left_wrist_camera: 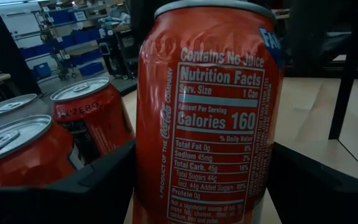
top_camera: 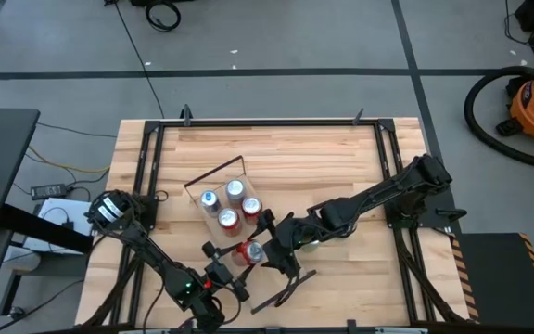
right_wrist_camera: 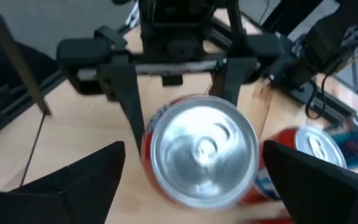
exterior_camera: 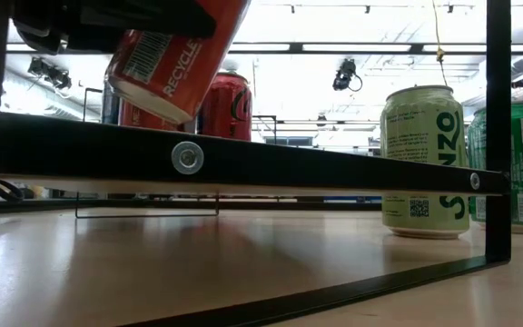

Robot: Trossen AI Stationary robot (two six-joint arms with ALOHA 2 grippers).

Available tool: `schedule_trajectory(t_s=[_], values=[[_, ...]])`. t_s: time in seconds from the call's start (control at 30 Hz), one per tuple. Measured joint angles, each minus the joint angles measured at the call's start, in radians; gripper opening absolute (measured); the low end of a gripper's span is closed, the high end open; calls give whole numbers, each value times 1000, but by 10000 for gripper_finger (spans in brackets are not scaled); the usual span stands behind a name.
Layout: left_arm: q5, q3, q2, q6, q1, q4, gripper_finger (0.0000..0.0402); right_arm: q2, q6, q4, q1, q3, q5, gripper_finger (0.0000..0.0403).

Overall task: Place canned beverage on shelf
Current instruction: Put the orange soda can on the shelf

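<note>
Left end effector (top_camera: 235,269) grips tilted red can (top_camera: 251,251); right end effector (top_camera: 276,249) open beside it.

"Nutrition Facts" on red can (left_wrist_camera: 210,112)

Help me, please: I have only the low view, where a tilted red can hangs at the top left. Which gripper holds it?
Observer: The left gripper holds the red can, clamped between its fingers.
Operator: Is the right gripper touching it too?
Observer: No. The right gripper is open, with gaps on both sides of the can.
Operator: How many other cans stand nearby?
Observer: From above, four cans stand clustered just beyond it.
</note>
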Motion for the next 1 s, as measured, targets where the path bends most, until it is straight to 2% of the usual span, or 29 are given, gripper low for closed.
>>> schedule_trajectory(t_s=[0.37,0.57,0.77,1.0], values=[[-4,0,0,5,0,23,305,21,-3,70,-30,-1,-61,382],[-10,0,0,24,0,39,305,21,18,60,-46,-1,-115,351],[-9,0,0,27,1,40,305,21,25,58,-51,-1,-127,317],[6,0,0,38,10,40,333,21,25,54,-51,-1,-127,321]])
